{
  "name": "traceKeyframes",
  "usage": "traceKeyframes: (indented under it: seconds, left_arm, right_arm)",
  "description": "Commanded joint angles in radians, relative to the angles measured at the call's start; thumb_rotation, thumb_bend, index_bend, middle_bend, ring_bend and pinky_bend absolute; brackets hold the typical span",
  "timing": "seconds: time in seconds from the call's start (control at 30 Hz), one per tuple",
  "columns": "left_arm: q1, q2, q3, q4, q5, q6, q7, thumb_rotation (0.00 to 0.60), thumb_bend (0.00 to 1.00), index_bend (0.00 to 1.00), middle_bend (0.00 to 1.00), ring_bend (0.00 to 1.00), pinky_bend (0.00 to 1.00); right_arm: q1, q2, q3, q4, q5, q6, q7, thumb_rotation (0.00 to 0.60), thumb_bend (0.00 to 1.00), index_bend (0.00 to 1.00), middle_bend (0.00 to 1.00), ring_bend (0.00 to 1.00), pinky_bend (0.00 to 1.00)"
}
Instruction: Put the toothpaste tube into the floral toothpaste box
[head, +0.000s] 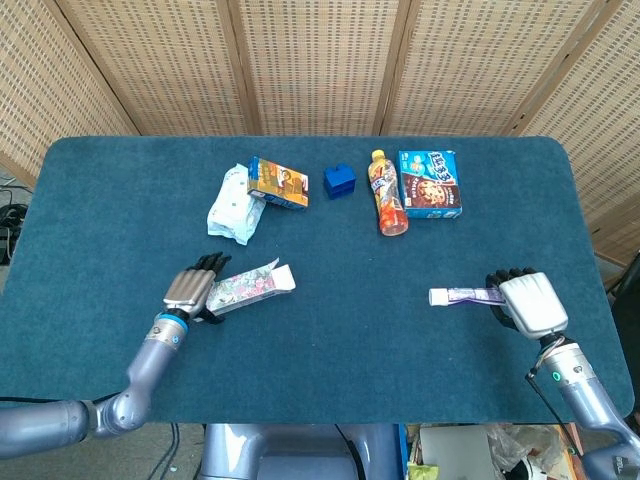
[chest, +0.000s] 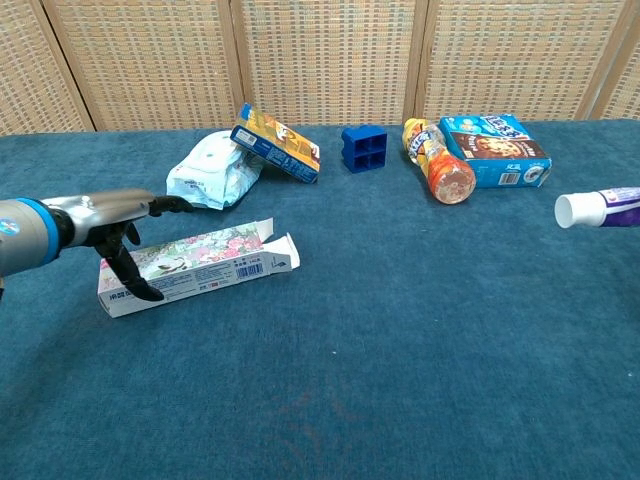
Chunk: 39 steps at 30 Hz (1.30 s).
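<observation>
The floral toothpaste box (head: 252, 287) (chest: 212, 259) lies flat at the left of the table, its open flap end pointing right. My left hand (head: 192, 290) (chest: 112, 226) is over the box's left end, with fingers stretched across the top and the thumb down its front face. The box rests on the cloth. My right hand (head: 530, 305) holds the white and purple toothpaste tube (head: 462, 296) (chest: 598, 208) level above the table's right side, cap end pointing left. In the chest view only the tube shows.
Along the back lie a tissue pack (head: 230, 204), an orange carton (head: 277, 183) leaning on it, a blue cube (head: 340, 180), a bottle on its side (head: 388, 195) and a blue cookie box (head: 430, 183). Blue cloth (head: 350, 310) spans between box and tube.
</observation>
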Motion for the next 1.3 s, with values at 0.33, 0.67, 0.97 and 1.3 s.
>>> traceKeyframes:
  seconds: [0.33, 0.67, 0.97, 1.3]
  left_arm:
    - [-0.038, -0.081, 0.014, 0.074, 0.001, 0.095, 0.021, 0.600, 0.25, 0.56, 0.51, 0.47, 0.53]
    - [0.014, -0.029, -0.004, 0.059, 0.271, 0.087, -0.235, 0.600, 0.37, 0.60, 0.54, 0.50, 0.54]
    - [0.046, -0.047, -0.005, 0.244, 0.763, 0.075, -0.974, 0.600, 0.39, 0.60, 0.54, 0.50, 0.53]
    - [-0.076, -0.227, 0.039, 0.634, 1.028, 0.181, -1.445, 0.600, 0.39, 0.60, 0.54, 0.50, 0.53]
  right_arm:
    - [-0.005, 0.015, 0.007, -0.008, -0.003, 0.011, 0.001, 0.600, 0.56, 0.63, 0.66, 0.49, 0.49]
    - [-0.003, 0.057, 0.028, -0.064, -0.023, 0.050, -0.043, 0.600, 0.56, 0.63, 0.66, 0.49, 0.49]
    - [0.000, 0.123, 0.064, -0.141, -0.022, 0.084, -0.101, 0.600, 0.56, 0.63, 0.66, 0.49, 0.49]
    - [0.055, 0.280, 0.161, -0.289, -0.009, 0.094, -0.267, 0.600, 0.56, 0.63, 0.66, 0.50, 0.49]
